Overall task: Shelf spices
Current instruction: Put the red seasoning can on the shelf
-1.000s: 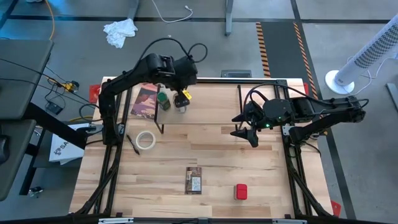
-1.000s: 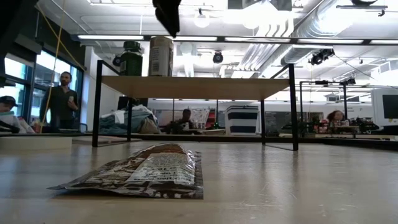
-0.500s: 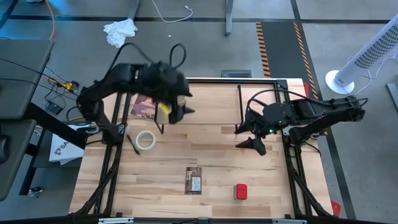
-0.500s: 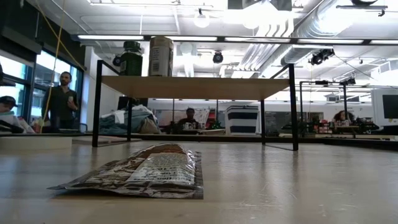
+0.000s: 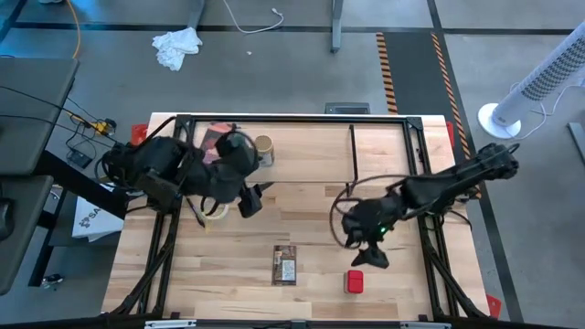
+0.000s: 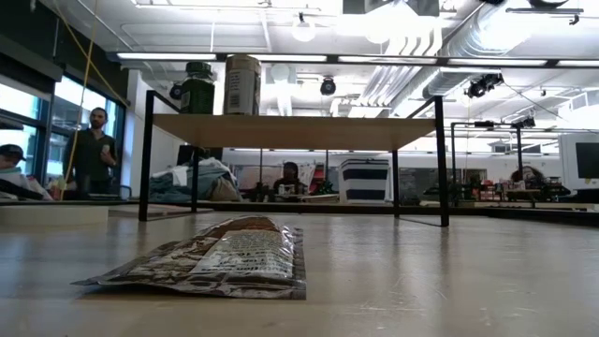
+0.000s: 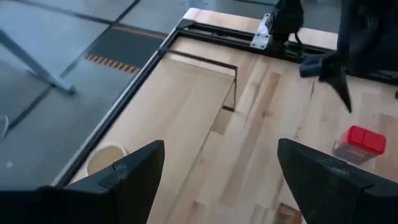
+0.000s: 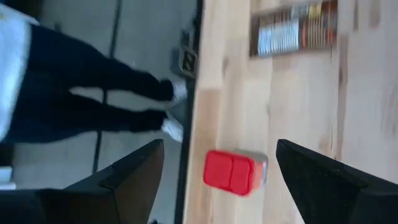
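The shelf (image 6: 295,131) stands at the table's far left; its top board (image 5: 306,151) carries the green-lidded jar (image 6: 197,89) and the tan-lidded jar (image 6: 241,84), which also shows from above (image 5: 264,146). The flat packet (image 5: 285,265) lies near the near edge, and the red tin (image 5: 355,281) stands to its right. My left gripper (image 5: 251,203) is open, in front of the shelf's left end, touching nothing. My right gripper (image 5: 368,253) is open and hovers just beyond the red tin (image 8: 233,171). In the high view my left arm hides the green jar.
A white tape roll (image 5: 215,208) lies half under my left arm. A dark maroon packet (image 5: 215,142) lies at the shelf's left end. A person's legs (image 8: 93,81) stand beside the table's near edge. Bare wood stretches between the shelf and the packet.
My left arm has drawn back from the jars on the shelf, swinging toward the table's left and near side and rising higher; both jars stay upright on the board. My right arm has reached from the table's right toward the near edge, ending close to the red tin.
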Robot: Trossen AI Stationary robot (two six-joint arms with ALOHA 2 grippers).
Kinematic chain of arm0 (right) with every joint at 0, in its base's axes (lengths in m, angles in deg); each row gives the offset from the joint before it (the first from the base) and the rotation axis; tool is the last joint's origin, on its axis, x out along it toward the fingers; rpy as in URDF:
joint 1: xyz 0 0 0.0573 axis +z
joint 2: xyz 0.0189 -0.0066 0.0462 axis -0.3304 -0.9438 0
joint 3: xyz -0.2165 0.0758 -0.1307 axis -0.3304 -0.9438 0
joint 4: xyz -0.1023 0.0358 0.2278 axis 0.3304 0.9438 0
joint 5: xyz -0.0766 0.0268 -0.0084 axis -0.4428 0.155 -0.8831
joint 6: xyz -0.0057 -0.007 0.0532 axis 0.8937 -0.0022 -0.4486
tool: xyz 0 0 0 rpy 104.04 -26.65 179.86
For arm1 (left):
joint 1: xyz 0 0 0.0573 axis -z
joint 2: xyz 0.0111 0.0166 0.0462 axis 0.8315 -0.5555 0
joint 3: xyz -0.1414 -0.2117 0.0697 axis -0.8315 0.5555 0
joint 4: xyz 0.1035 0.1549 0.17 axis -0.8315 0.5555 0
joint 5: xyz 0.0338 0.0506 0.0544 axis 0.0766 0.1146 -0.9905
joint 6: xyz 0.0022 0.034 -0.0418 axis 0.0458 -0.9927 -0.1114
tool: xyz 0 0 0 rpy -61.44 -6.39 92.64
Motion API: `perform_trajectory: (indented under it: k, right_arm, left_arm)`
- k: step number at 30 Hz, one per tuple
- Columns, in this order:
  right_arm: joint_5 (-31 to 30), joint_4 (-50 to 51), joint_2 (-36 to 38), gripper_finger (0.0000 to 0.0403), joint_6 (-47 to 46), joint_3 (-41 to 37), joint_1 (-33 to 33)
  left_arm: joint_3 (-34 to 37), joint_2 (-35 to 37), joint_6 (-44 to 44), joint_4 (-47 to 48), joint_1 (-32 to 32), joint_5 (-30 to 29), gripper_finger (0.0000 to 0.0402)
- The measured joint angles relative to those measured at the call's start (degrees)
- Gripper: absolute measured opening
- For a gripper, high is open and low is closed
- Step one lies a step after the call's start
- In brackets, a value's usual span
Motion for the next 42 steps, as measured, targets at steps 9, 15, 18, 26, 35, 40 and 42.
perform_trajectory:
  k: [9, 15, 18, 26, 35, 40, 42]
  right_arm:
    - [0.91, 9.05, -4.14, 0.0306, -2.18, 0.00, 2.42]
    - [1.53, 13.95, -3.81, 0.0306, -16.00, -0.02, 5.94]
    - [-0.57, 13.33, -4.05, 0.0306, -27.22, 0.00, 7.83]
    - [-5.44, 4.56, -9.18, 0.0306, -52.50, -0.55, 11.70]
    - [-5.59, -8.32, -15.82, 0.0303, -66.95, -0.57, 14.35]
    - [-5.65, -7.95, -16.57, 0.0256, -67.73, -0.57, 15.26]
    - [-6.35, -8.20, -16.55, 0.0220, -67.93, -0.57, 15.71]
  left_arm:
    - [12.01, 1.22, 15.34, 2.29, 4.83, -1.65, 0.0310]
    - [26.36, 3.53, 18.61, 0.38, 4.87, 1.41, 0.0310]
    - [33.31, 5.67, 20.12, -2.85, 4.67, 3.35, 0.0310]
    - [46.57, 11.70, 19.93, -12.56, 4.37, 7.47, 0.0310]
    - [47.82, 16.76, 10.05, -14.34, 4.05, 7.15, 0.0310]
    - [47.84, 18.30, 5.80, -14.50, 2.74, 6.93, 0.0310]
    - [47.84, 18.51, 5.80, -14.63, 1.94, 6.58, 0.0310]
